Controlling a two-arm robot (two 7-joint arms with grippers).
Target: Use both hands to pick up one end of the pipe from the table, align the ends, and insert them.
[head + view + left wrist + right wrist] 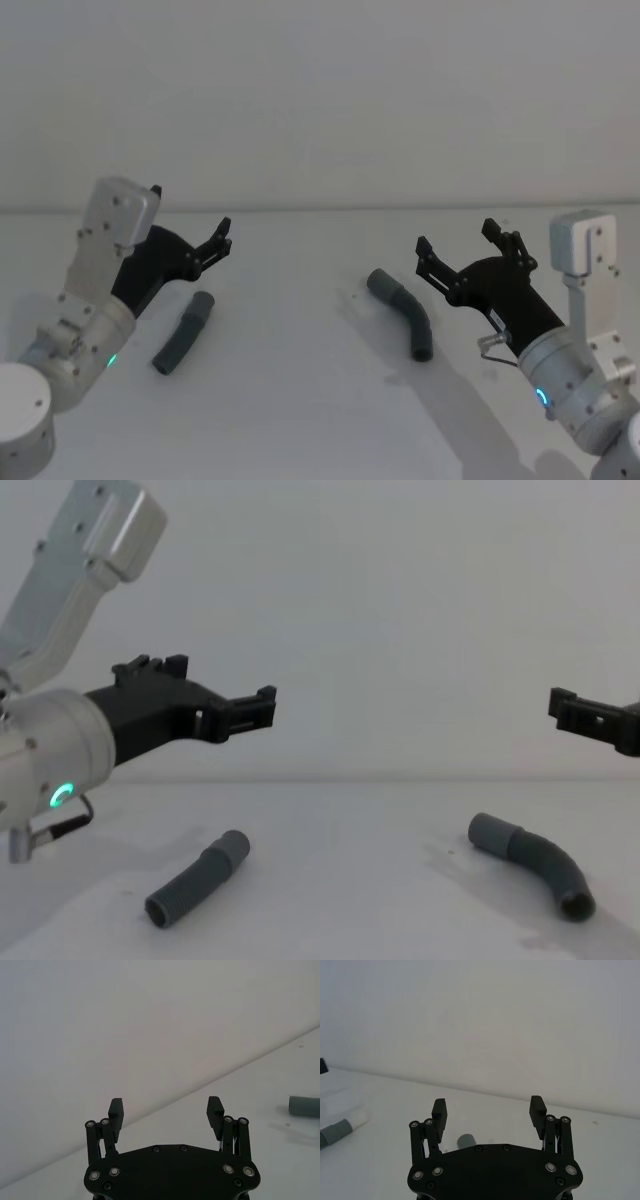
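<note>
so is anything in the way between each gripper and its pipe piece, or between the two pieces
Nothing visible. The left gripper hangs open above the short piece, and the right gripper hangs open above and right of the curved piece. Bare table lies between the two pieces.

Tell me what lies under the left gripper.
The left gripper hangs open over the table, holding nothing. Roughly below it lies the short pipe piece, untouched. The table under the arm's black body is hidden in the head view.
</note>
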